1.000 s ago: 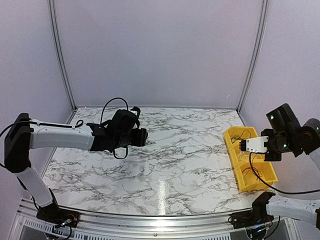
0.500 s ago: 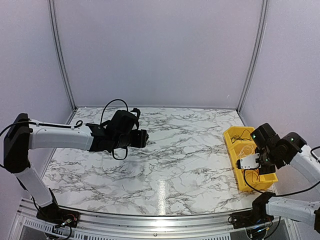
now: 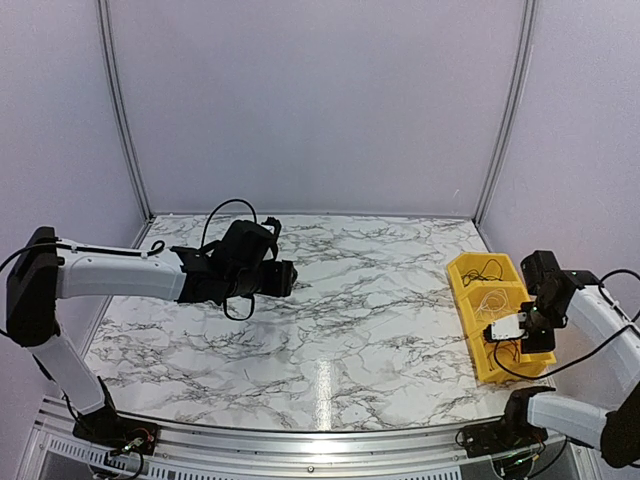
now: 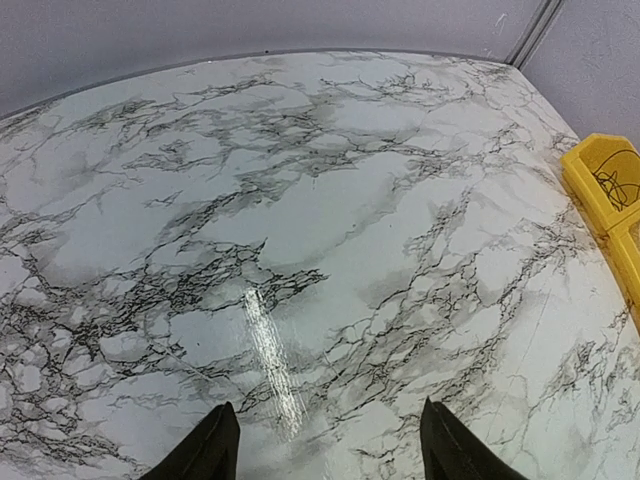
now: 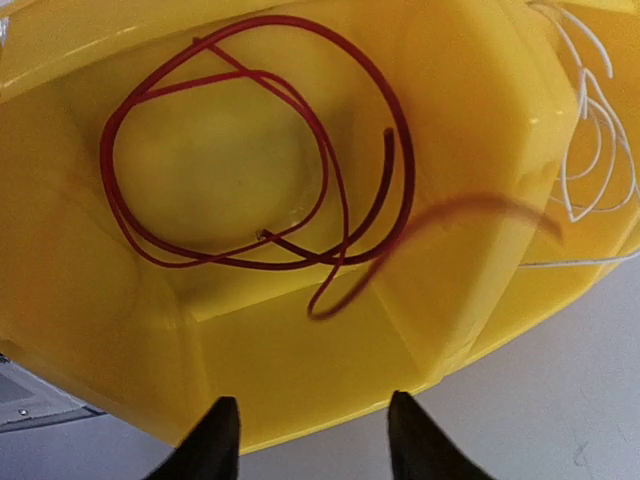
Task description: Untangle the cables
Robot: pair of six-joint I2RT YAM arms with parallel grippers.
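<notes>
The red cable [image 5: 409, 170] lies coiled in the near compartment of the yellow bin [image 3: 478, 345], with the white cables [image 5: 590, 130] in the compartment next to it. The right tool [image 5: 310, 425] hangs just above that near compartment, spread and empty. The left tool [image 4: 325, 440] is also spread and empty, over the bench [image 4: 300, 200] well left of the bin. One blurred red strand reaches toward the bin's divider, so the safe move is to rise straight up with the fingers wide and not hook it.
</notes>
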